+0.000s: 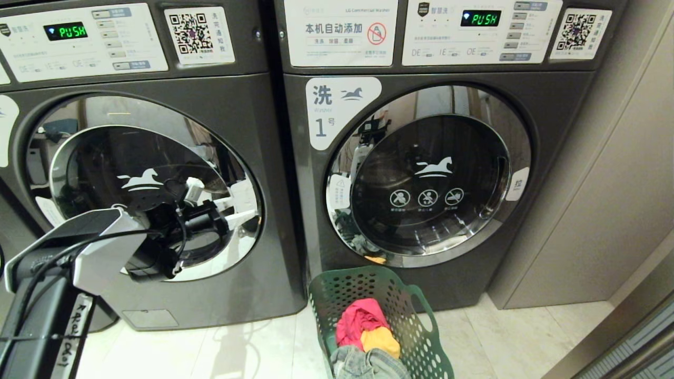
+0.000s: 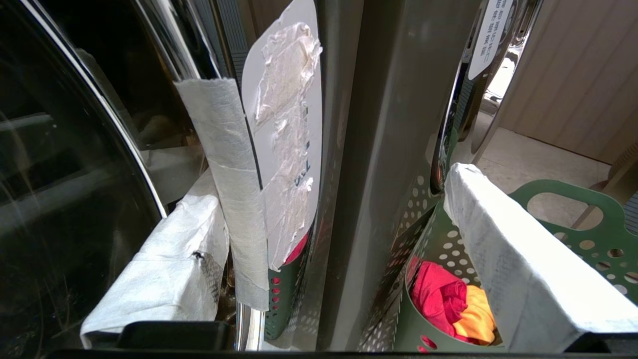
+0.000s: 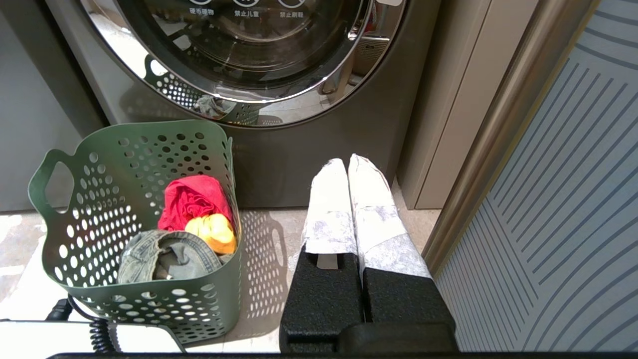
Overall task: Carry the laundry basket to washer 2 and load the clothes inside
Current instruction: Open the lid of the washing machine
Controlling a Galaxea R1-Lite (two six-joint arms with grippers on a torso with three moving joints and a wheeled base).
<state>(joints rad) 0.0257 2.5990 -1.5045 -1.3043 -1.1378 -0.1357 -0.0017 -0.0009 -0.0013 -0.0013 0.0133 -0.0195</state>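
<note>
The dark green laundry basket [image 1: 421,326] stands on the floor below the door of the washer labelled 1 [image 1: 331,110]. It holds a red garment [image 1: 360,318], a yellow one [image 1: 380,341] and denim [image 3: 164,257]. Washer 2 cannot be told: the left washer [image 1: 147,173] has its label cut off by the picture edge. My left gripper [image 1: 218,205] is open at that washer's door, its wrapped fingers [image 2: 169,264] straddling the door's right rim and the taped white pull tab [image 2: 284,124]. My right gripper [image 3: 347,164] hangs shut over the floor beside the basket [image 3: 99,199].
A beige wall panel [image 1: 605,184] and a metal-framed partition [image 3: 548,199] close off the right side. Pale floor tiles [image 1: 210,352] lie in front of both washers. Both displays read PUSH [image 1: 72,31].
</note>
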